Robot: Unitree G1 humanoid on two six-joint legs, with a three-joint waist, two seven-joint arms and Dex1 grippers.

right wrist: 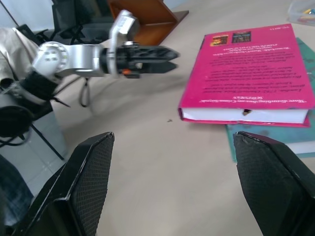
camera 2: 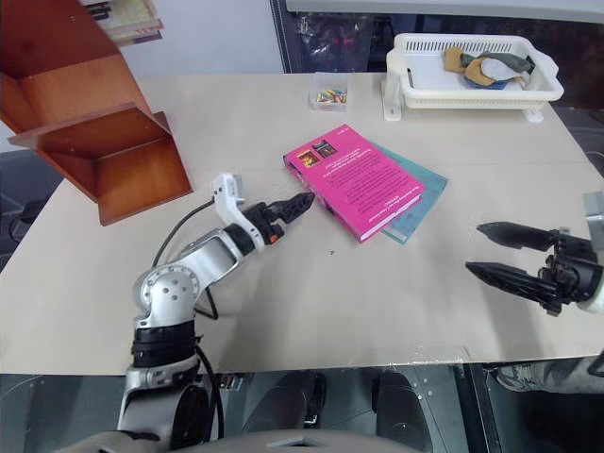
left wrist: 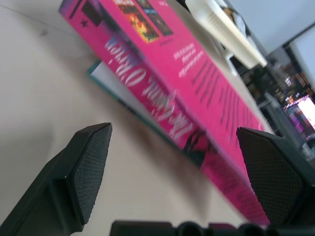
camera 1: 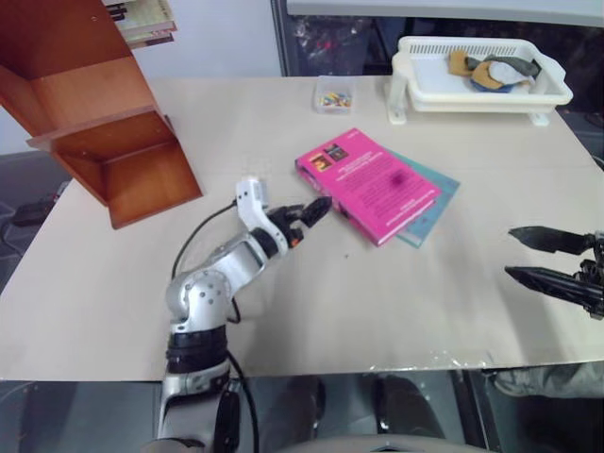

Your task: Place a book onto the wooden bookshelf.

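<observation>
Closing in level on the spine of the pink book (camera 1: 370,183), flat on the table (camera 1: 311,321) atop a teal book (camera 1: 436,200) far from the bookshelf (camera 1: 113,142): left gripper (camera 1: 318,209) spread wide, needing a straight, square pinch; right gripper (camera 2: 498,253) likewise released, idle.

Left arm: bent at the elbow, reaching forward.
Left gripper (camera 1: 319,209): level, fingers spread apart, empty.
Right gripper (camera 2: 489,250): level, fingers spread apart, empty.
</observation>
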